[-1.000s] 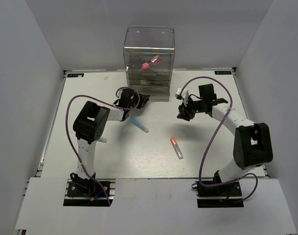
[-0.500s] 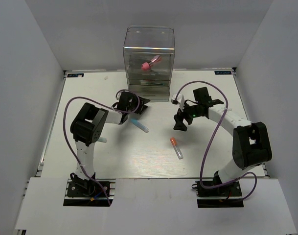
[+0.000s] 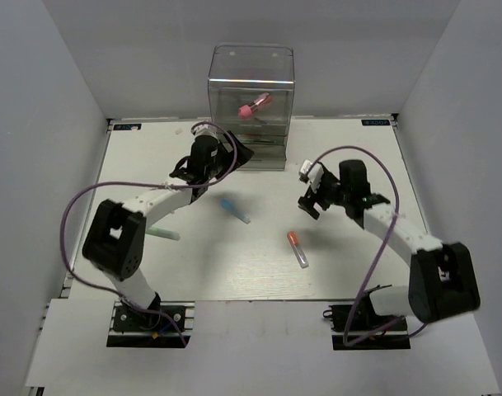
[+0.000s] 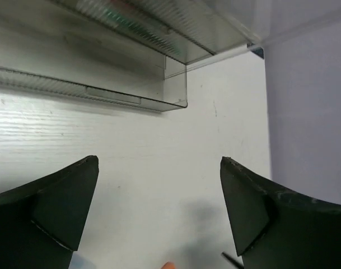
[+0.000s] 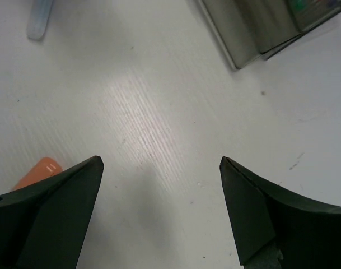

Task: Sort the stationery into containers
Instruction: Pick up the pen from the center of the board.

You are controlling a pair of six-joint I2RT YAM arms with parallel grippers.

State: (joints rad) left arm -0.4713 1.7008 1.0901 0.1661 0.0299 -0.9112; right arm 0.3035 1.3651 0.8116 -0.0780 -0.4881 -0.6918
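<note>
Orange-tipped clear pen [image 3: 297,248] lies on table [image 3: 234,268]; left gripper [image 4: 158,162] & right gripper [image 5: 160,161] both wide apart, empty.

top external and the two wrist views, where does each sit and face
Top external: above, behind the bases, looking down on the table, left arm and right arm shown.
Left wrist: on its arm, facing the clear drawer box past the open left gripper.
Right wrist: on its arm, facing down at the table past the open right gripper.
Shared: both wrist views catch the box.
</note>
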